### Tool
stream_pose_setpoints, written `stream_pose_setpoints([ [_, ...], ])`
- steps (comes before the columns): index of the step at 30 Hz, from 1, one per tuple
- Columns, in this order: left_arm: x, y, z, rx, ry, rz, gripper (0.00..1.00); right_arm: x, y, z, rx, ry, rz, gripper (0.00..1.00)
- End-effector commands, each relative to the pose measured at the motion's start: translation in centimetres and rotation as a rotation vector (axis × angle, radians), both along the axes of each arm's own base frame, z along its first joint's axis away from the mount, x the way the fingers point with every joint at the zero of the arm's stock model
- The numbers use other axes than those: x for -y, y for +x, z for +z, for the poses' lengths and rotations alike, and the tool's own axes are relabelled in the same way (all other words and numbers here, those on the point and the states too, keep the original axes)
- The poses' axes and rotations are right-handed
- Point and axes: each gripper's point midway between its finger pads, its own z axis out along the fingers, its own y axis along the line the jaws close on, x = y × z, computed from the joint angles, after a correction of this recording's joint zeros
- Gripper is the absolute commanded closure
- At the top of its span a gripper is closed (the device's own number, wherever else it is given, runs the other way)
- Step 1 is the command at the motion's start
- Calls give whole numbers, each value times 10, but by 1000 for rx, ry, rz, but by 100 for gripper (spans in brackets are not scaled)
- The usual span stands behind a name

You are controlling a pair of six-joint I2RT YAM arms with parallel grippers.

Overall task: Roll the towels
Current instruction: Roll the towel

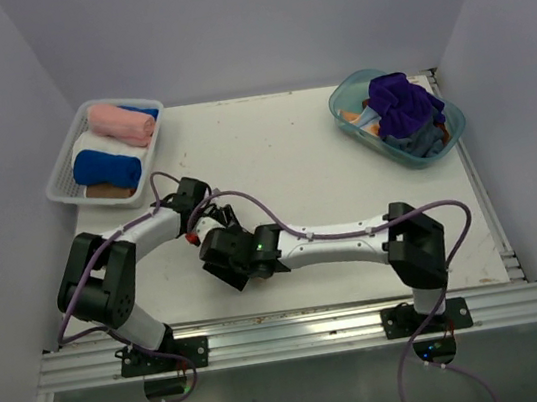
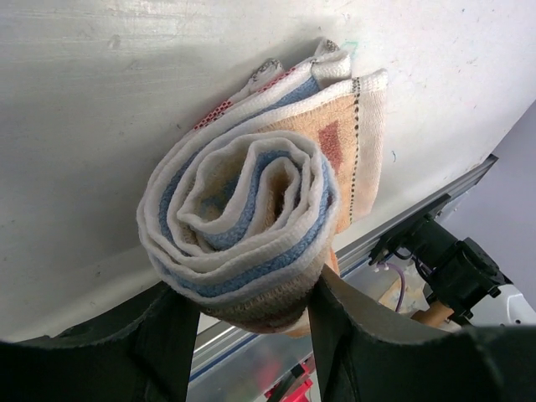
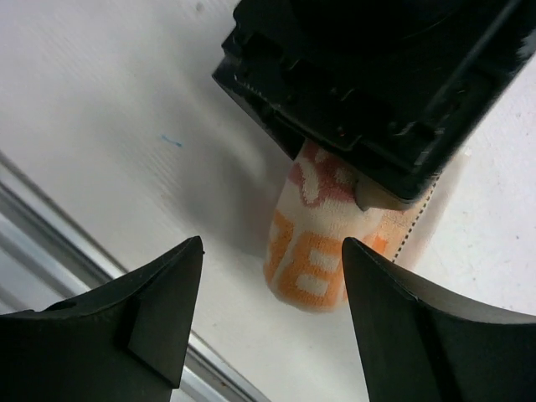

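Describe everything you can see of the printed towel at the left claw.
The printed towel is wound into a loose spiral roll, its layers showing at the end: cream terry with light-blue bands, orange patches and a dotted seam. Orange block lettering shows in the right wrist view. It rests on the white table near its front edge, and the left claw grips its sides. The right claw is partly open, closing on it.
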Motion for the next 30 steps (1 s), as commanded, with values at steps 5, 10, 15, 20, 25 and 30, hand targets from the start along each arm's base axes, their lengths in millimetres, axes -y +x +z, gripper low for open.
stream_pose_setpoints([
  [5,2,-2,0,12,-10,-20,46,18,13,-25,120,-210,-14,31],
  [10,2,-3,0,10,-10,-21,46,25,20,-45,153,-273,-50,36],
  [15,3,-2,0,8,-14,-18,46,33,26,-60,189,-323,-87,42],
  [20,3,-2,1,10,-18,-17,46,37,31,-61,209,-331,-109,66],
  [25,2,-6,3,9,-22,-27,46,33,26,-56,181,-274,-92,100],
  [30,4,0,11,45,-30,-16,44,25,15,-52,96,-164,-50,100],
])
